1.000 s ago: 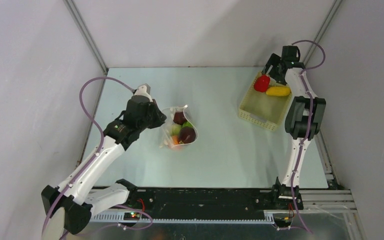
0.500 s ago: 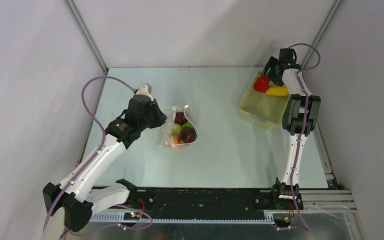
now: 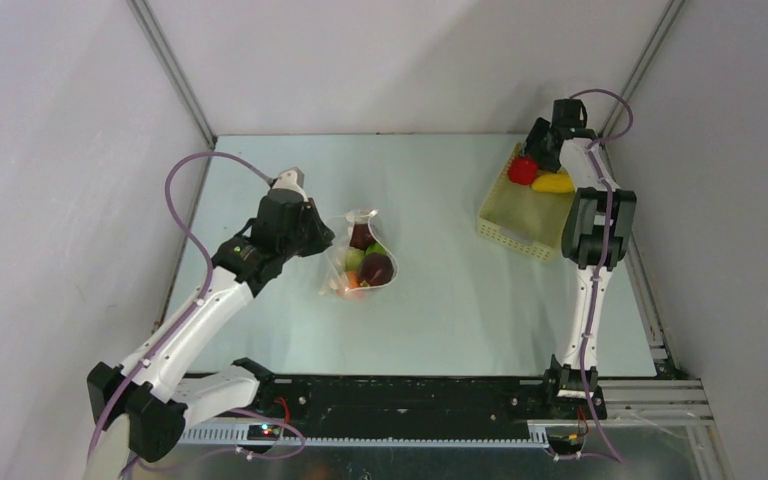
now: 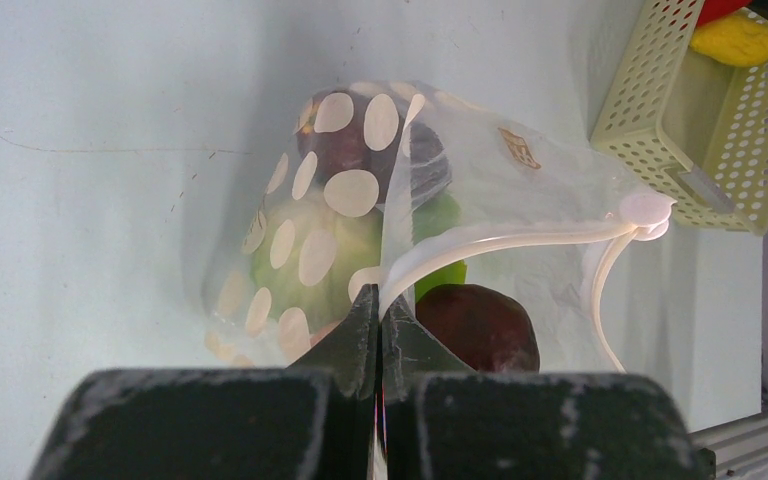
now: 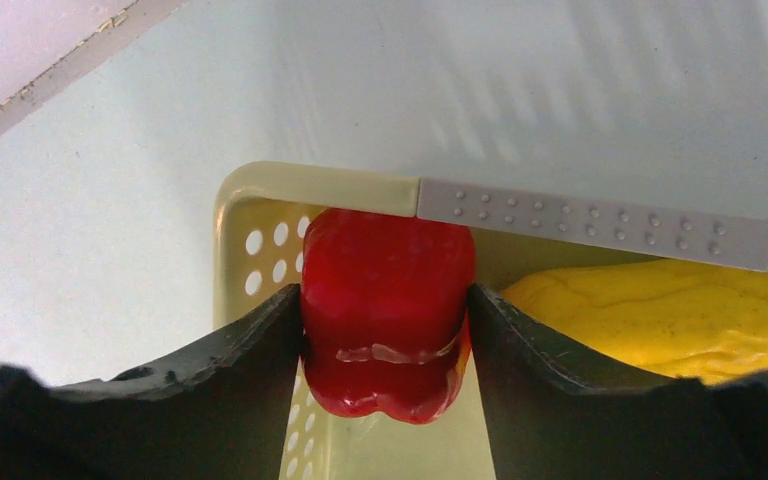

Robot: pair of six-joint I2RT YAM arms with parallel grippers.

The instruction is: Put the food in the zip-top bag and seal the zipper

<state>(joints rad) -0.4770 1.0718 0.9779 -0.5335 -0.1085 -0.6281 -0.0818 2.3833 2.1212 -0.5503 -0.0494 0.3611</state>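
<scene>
The zip-top bag [image 3: 360, 262] lies mid-table with its mouth held open, and inside it are a dark maroon piece [image 4: 480, 325], a green piece [image 4: 300, 250] and other food. My left gripper [image 4: 380, 305] is shut on the bag's mouth edge, right at the whitish zipper [image 4: 520, 240]. At the back right, my right gripper [image 5: 385, 293] reaches into the basket. Both its fingers press the sides of a red toy pepper [image 5: 388, 250]. A yellow toy fruit [image 5: 660, 310] lies just beside the pepper.
The pale yellow perforated basket [image 3: 520, 225] stands at the table's back right corner, near the right wall. Its rim [image 5: 310, 185] lies just beyond the red pepper. Aluminium frame rails run along the table's edges.
The right gripper's fingers have closed in from wide open onto the red pepper, and that arm has shifted slightly to the left. The left gripper and the bag have stayed put.
</scene>
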